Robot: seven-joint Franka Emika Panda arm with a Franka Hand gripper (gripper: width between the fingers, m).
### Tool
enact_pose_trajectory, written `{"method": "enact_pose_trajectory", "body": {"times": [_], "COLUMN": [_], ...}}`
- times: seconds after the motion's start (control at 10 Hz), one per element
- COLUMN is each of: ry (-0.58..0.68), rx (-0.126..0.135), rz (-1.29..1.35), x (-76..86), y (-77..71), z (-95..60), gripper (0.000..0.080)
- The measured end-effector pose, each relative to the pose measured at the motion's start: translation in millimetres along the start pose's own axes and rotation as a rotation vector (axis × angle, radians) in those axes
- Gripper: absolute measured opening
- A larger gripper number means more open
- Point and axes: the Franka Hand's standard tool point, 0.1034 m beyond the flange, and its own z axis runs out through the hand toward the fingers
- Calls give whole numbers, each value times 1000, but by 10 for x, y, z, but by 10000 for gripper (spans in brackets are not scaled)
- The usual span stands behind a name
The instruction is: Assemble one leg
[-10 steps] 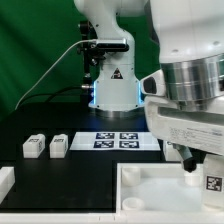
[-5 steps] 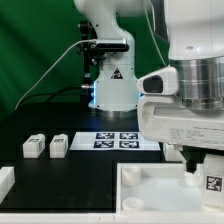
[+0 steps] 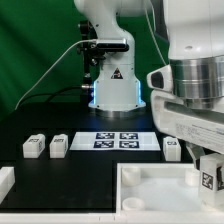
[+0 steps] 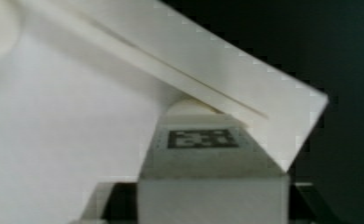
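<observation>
End effector [image 3: 208,168] grips 1 leg [image 3: 210,180] (tag showing) over 1 tray [image 3: 124,190]; 3 legs [image 3: 34,146] [image 3: 58,146] [image 3: 172,148] on table [image 3: 90,166].

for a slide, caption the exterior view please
End effector holding a leg at a corner of the white tray-like piece, marker board behind

We count four legs, all small white blocks with tags: a first leg [image 3: 33,146] and a second leg [image 3: 58,146] at the exterior view's left, a third leg [image 3: 172,148] just beside the marker board [image 3: 125,140], and a fourth leg [image 3: 210,179] over the tray's corner. There is one large white tray [image 3: 140,168] with a raised rim, one marker board carrying four printed tags, and one arm [image 3: 110,85]. One more white part [image 3: 4,180] is cut by the picture's edge, and we cannot tell its kind.
</observation>
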Motion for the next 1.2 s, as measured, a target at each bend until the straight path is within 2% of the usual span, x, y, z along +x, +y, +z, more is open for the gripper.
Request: {"method": "enact_pose_trajectory", "body": {"times": [0.1,0.2,0.6,0.7,0.8,0.9,1.0,1.1,1.2], "ry": [-13,-23,-13,-13,-13,-2,4,6,15], "rx": [69,105,91,48,16,33,29,29,22], "rz": [274,428,268,-10,-268,-306,-415,-535,-670], "x": [-28,-55,-52,-53,-30,-14,-5,5,10], "y": [18,13,24,18,-31,-72,-54,-55,-51], "z": [18,16,8,-19,-62,-59,-46,-48,-43], "gripper": [290,290,290,290,398,561,561,633,633]}}
